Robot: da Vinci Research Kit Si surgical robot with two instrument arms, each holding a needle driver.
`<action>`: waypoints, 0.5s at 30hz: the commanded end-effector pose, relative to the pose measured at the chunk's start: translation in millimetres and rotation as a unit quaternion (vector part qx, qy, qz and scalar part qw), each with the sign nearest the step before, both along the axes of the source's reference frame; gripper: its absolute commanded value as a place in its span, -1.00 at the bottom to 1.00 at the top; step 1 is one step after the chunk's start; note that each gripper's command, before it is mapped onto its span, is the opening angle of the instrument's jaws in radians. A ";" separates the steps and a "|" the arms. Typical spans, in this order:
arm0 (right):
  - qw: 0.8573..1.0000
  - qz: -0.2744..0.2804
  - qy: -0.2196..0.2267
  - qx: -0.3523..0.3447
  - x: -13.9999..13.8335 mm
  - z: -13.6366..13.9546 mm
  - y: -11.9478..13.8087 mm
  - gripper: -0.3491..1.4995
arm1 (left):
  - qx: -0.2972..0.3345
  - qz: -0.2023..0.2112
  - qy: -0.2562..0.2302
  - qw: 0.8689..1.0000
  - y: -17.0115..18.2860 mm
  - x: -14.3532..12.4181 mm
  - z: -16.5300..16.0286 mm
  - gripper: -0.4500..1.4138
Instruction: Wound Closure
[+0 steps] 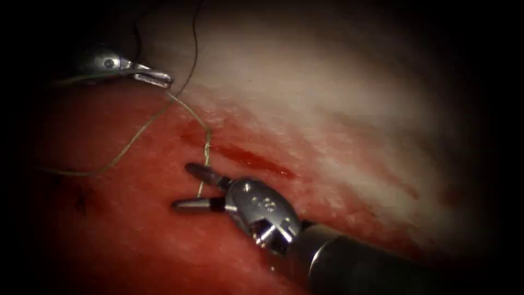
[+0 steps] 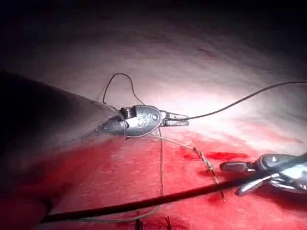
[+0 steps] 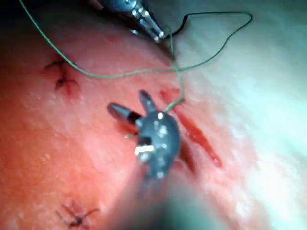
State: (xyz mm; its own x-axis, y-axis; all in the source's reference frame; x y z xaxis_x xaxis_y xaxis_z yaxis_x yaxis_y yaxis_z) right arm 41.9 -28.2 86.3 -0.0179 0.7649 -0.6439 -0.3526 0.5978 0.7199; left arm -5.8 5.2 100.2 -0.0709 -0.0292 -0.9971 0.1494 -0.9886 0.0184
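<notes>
Nearest the endoscope, the right arm's silver wristed claw [image 1: 194, 188] lies low over the wet red tissue [image 1: 136, 246], just left of the dark red slit of the cut [image 1: 248, 158]. Its two slim dark jaws are spread wide in a clear V, released and grasping nothing. A pale, twisted strand of thread [image 1: 206, 147] runs down from the left end of the cut and passes between the spread jaws; whether it touches either jaw cannot be told. In the right wrist view the same claw [image 3: 132, 108] stands splayed beside the cut [image 3: 199, 136], with the thread [image 3: 175, 81] running up from it. A glistening streak of red fluid [image 1: 256, 161] lies along the cut.

Farther from the cut, up and to its left, the left arm's silver claw [image 1: 158, 79] has its jaws clenched on the thread, which comes out at the jaw tips. In the left wrist view this claw [image 2: 180, 120] is pressed shut, with a thin dark length of thread [image 2: 240, 100] leading away from its tip and a paler length dropping toward the cut [image 2: 225, 155]. A slack loop of pale thread trails across the tissue far left of the cut. Beyond the cut the tissue turns pale and whitish. Small dark stitches [image 3: 60, 76] sit well left of the cut.

I cannot make out the curved needle.
</notes>
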 end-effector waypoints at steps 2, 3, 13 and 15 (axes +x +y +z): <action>1.000 -0.015 0.003 0.001 1.8 1.8 1.4 0.74 | 0.002 0.008 -0.022 1.000 -1.4 0.0 -0.3 -1.00; 1.000 -0.022 0.002 0.000 2.1 2.1 1.7 0.74 | 0.001 0.013 -0.029 1.000 -1.9 0.2 -0.6 -1.00; 0.997 -0.063 0.017 -0.047 5.4 5.6 5.4 0.67 | 0.000 0.044 -0.068 0.997 -5.5 1.7 -3.6 -1.00; 0.996 -0.066 0.021 -0.050 6.1 6.0 6.1 0.65 | -0.001 0.046 -0.071 0.996 -5.9 1.7 -4.0 -1.00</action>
State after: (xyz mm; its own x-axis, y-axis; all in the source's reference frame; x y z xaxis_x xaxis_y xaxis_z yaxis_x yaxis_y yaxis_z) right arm 47.1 -22.4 91.9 0.0526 0.6954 -0.7167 -0.2381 0.7057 0.6673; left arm -3.7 -1.0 95.4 0.0747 -0.0285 -0.9968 0.2323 -0.9716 0.0452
